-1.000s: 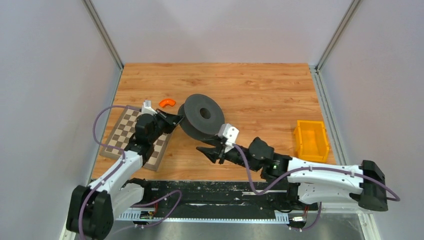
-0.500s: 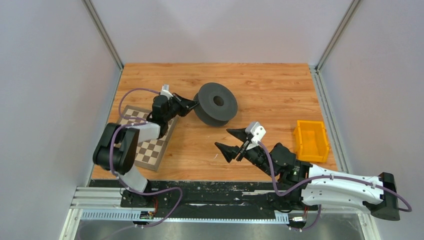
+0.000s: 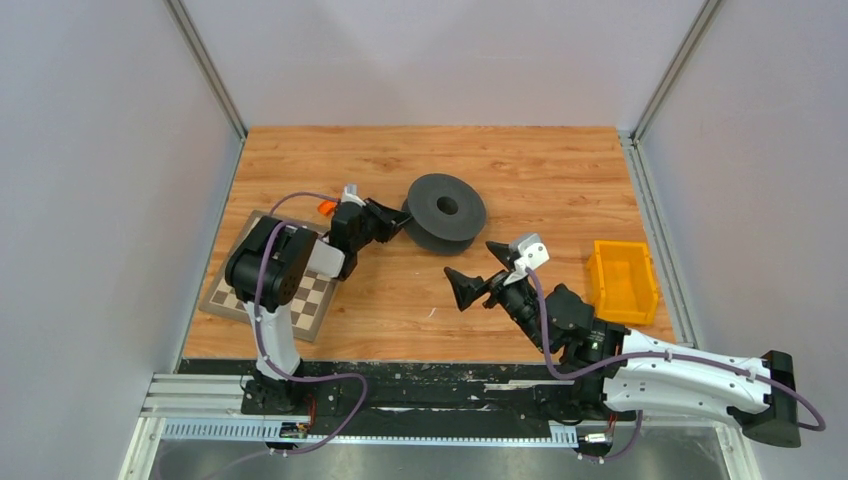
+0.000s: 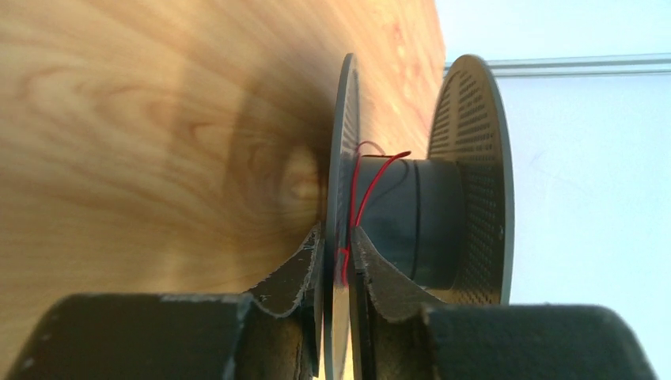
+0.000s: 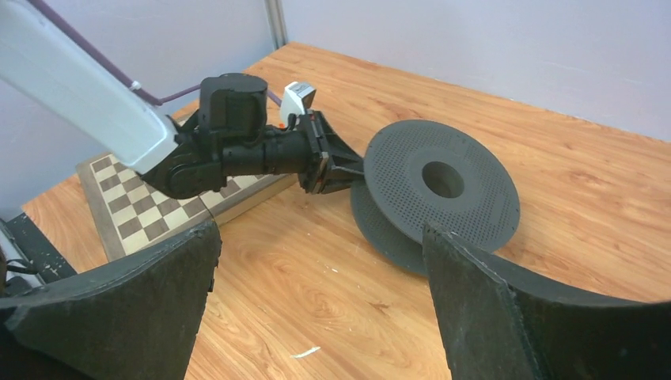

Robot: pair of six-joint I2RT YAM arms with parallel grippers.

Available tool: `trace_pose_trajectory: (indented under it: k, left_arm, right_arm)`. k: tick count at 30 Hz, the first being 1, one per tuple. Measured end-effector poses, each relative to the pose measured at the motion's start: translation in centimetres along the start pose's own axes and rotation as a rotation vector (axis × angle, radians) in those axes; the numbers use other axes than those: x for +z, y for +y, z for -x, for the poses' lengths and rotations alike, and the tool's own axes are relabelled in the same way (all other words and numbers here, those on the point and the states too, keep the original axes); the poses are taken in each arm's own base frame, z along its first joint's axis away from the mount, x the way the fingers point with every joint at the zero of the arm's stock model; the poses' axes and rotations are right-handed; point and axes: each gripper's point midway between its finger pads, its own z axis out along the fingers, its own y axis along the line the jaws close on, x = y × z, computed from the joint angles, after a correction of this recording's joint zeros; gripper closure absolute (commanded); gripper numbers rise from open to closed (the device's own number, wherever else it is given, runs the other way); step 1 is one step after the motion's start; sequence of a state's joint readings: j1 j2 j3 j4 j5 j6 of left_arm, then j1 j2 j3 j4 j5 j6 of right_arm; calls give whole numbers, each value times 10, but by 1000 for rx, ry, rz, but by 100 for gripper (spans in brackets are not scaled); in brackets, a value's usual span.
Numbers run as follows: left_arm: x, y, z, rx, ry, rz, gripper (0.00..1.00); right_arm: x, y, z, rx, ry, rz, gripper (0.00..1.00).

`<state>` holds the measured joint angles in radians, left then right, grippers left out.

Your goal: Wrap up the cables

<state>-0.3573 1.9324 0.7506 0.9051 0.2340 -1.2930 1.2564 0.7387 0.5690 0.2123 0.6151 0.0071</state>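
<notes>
Left hand (image 3: pixel 403 216) straddles the spool (image 3: pixel 447 207) rim — right hand (image 3: pixel 467 258) gapes, well apart.

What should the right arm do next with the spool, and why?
Probably advance the right gripper to the near rim of the spool to steady it. Its fingers stand wide open, empty and clear of the spool, while the left gripper straddles the lower flange, where a loose strand of the cable runs to the hub.
</notes>
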Motion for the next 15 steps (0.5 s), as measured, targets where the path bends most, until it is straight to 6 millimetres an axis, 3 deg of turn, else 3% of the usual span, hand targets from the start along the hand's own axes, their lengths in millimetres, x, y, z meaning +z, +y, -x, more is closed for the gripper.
trace_pose_trajectory:
  k: [5,10,13,15]
  left_arm:
    - [-16,28,-13,-16,7,76,72]
    - [-40,43,-21,-30,8,133,66]
    - [-48,43,-22,-33,1,140,48]
    - [-55,44,-23,-35,-3,147,43]
  right_arm:
    - [3,-9,-10,19,33,-46,0]
    - [8,-19,-38,29,121,-108,0]
    - [8,-24,-54,37,180,-142,0]
    - [6,-27,-62,49,215,-166,0]
